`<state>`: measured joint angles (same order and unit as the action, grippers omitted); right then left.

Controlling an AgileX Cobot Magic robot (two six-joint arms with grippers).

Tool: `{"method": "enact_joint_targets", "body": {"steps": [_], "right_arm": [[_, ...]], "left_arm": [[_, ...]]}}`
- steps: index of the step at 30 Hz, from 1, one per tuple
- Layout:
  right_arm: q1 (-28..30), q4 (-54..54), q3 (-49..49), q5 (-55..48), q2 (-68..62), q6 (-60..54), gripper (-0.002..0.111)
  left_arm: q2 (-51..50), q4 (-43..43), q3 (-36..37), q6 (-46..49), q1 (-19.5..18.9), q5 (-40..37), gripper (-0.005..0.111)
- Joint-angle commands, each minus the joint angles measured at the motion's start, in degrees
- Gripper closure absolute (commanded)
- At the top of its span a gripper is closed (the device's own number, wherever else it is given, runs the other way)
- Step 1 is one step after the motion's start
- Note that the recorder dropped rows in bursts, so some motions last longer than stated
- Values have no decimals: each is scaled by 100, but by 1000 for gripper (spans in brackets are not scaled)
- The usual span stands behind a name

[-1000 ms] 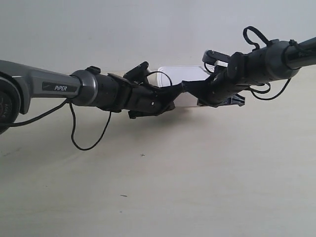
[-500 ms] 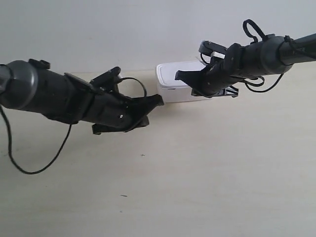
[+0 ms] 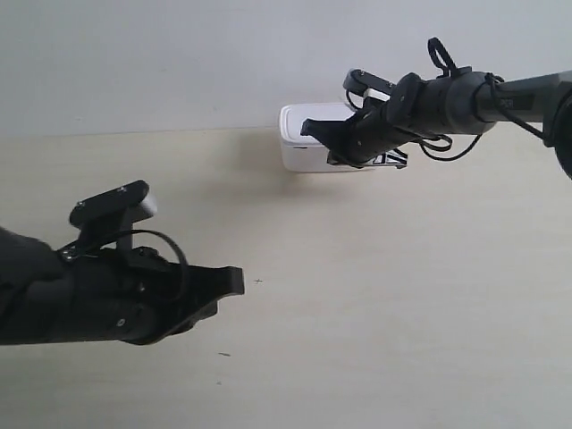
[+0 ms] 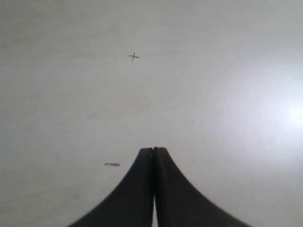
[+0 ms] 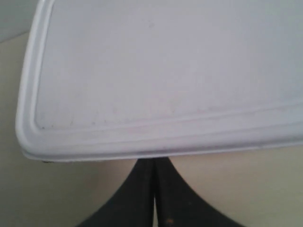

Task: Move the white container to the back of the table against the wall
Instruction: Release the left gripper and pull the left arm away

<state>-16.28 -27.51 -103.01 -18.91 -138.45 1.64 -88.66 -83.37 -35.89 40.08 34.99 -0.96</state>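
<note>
Count: one white container (image 3: 298, 148), two arms, two grippers, two dark marks on the table (image 3: 375, 322). In the exterior view the container sits at about 12 to 1 o'clock from frame centre, at the back edge of the table right where it meets the wall (image 3: 179, 54). Its rear side is on the wall line; actual contact I can't confirm. It sits flat and upright with its lid (image 5: 165, 71) on: one flat white lid with a raised rim and rounded corners. My right gripper (image 3: 309, 128) is the one at the exterior view's right, reaching in from 3 o'clock and covering the container's right part. Its fingers (image 5: 142, 189) are pressed together, nothing between them, and their tips disappear under the lid's overhanging edge. Touching the box or not: can't tell. My left gripper (image 3: 234, 280) is at about 8 o'clock in the exterior view, well apart from the container, pointing toward 3 o'clock over bare table. Its fingers (image 4: 137, 189) are also together, holding nothing. The marks: one small cross (image 3: 258, 281), just beside the left tip at its 3 o'clock, and one short dash (image 3: 223, 355) at the tip's 6 o'clock. Both show in the left wrist view too.
</note>
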Motion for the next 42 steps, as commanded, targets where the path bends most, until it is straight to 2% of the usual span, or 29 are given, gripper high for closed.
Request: {"method": "enact_joint_targets", "body": {"steps": [1,17,24,31,42], "right_arm": [[-4,-8,-264,-33,-155,-66,108],[8,214,-1001,-30,-632,-55,108],[91,447,-1001,275,-632,0,108],[178,456,-1001,272,-632,-11,108],[172,456,-1001,196,-632,-11,108]], "left_arm": [[704,14,487,5,40,96,107],[3153,14,1857,5,40,64,107],[4061,14,2416,5,40,-9,107],[4455,-9,2606,-16,40,-59,107],[4486,14,2606,-5,40,-59,107]]}}
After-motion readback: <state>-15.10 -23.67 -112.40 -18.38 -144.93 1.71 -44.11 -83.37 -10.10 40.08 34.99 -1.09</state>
